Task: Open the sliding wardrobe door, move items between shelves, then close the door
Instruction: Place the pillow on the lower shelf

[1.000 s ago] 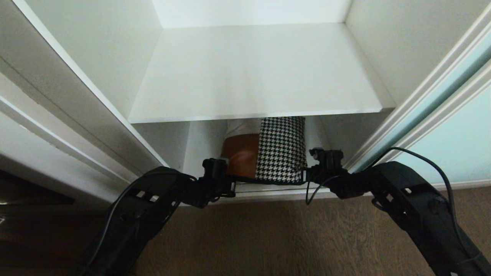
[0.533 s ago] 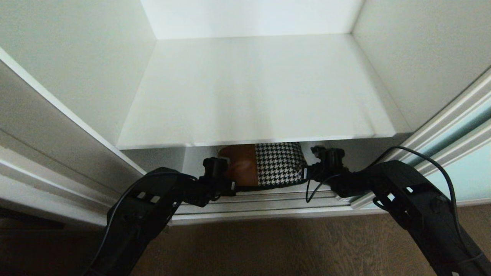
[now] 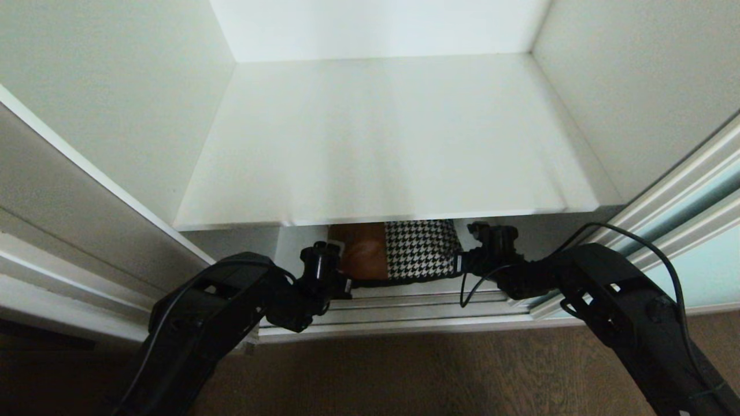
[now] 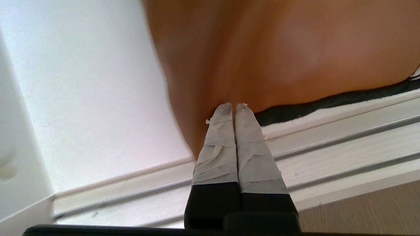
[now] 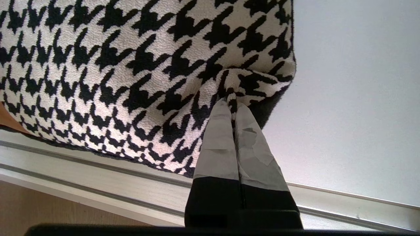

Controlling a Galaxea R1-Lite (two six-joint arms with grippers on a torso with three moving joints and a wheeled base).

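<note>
Wardrobe's open, sliding door (image 3: pixel 702 231) pushed off to my right. Big white shelf (image 3: pixel 381 138) sits bare just above where I'm working, its front edge right over the cushion (image 3: pixel 404 251). Cushion's on the lower shelf, at the front by the floor track (image 3: pixel 404 312), leaning up toward the back.

Both arms in. My right gripper (image 5: pixel 233 103) is clamped on a pinch of houndstooth fabric at the cushion's right corner. My left gripper (image 4: pixel 233 106) has its fingers pressed together at the tan corner, w/ maybe only a sliver of cover between them — can't confirm.

Risks, imo: thin pinches could slip if the filling's weight hangs off them; if the left lets go, the cushion swings off the right alone. Also it could catch under that shelf lip on the way in, or its black hem could snag the track.
</note>
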